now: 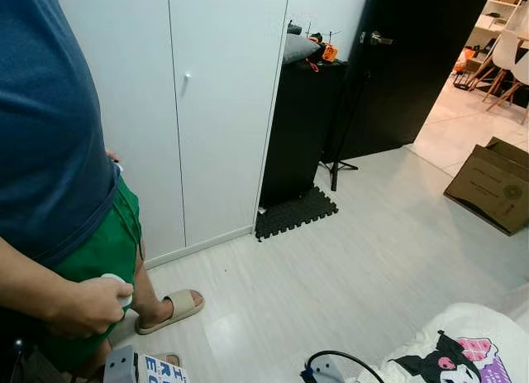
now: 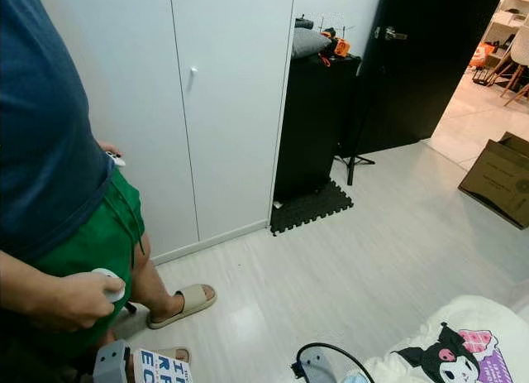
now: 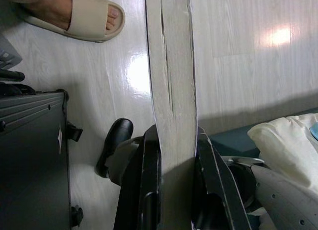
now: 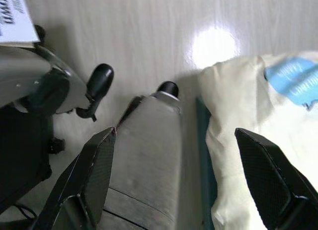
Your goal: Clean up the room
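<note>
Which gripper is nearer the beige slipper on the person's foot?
Left. The left gripper, shut on a book, hangs close to the beige slipper. The right gripper is open farther off, beside the white pillow.

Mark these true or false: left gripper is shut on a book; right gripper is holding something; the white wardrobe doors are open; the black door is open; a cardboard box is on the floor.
1. The left gripper is shut on a book. True.
2. The right gripper holds something. False: its fingers are spread wide with nothing between them.
3. The white wardrobe doors are open. False: both are closed.
4. The black door stands open. True.
5. A cardboard box sits on the floor. True.
</note>
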`<state>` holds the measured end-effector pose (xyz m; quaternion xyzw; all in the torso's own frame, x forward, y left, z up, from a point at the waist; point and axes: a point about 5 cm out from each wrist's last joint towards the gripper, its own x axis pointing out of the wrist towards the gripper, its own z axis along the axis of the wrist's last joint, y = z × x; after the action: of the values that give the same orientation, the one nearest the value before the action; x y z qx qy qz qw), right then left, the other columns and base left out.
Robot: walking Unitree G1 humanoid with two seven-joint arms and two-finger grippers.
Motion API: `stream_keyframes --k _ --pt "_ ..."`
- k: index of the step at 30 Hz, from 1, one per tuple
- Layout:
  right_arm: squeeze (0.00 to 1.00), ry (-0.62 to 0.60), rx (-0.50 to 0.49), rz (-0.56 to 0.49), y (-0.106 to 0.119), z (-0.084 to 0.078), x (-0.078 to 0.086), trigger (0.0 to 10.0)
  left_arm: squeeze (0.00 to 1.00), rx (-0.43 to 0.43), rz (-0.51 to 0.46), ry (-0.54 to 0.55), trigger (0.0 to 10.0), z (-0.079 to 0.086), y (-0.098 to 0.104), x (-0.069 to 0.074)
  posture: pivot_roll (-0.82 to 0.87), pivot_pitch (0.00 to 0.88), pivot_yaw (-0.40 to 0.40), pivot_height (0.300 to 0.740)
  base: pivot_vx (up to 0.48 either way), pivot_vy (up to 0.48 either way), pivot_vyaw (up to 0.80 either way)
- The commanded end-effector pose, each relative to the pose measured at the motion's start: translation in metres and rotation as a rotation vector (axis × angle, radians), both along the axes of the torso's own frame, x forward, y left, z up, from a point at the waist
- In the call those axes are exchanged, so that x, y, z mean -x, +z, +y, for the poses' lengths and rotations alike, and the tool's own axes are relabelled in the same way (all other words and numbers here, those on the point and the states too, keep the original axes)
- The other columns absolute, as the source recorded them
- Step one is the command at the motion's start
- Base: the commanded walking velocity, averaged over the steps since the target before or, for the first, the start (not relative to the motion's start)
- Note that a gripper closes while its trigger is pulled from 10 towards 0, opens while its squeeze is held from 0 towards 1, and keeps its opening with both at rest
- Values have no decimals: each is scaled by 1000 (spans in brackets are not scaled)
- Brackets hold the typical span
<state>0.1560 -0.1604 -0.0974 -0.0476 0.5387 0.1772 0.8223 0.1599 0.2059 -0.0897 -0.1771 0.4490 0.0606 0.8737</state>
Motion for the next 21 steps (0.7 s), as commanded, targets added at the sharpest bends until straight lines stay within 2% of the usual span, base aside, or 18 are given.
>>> stream_keyframes --k 1,7,21 --pt "0 -36 2 7 -1 -5 3 10000 0 5 19 -25 10000 -4 -3 5 123 0 -94 739 262 0 0" --pt "0 -42 12 6 -1 -7 4 10000 0 2 18 -32 10000 -3 -2 4 120 0 -90 739 181 0 0" --pt "0 -39 10 4 0 -4 0 10000 0 1 13 -29 10000 -2 -1 2 127 0 -95 739 336 0 0"
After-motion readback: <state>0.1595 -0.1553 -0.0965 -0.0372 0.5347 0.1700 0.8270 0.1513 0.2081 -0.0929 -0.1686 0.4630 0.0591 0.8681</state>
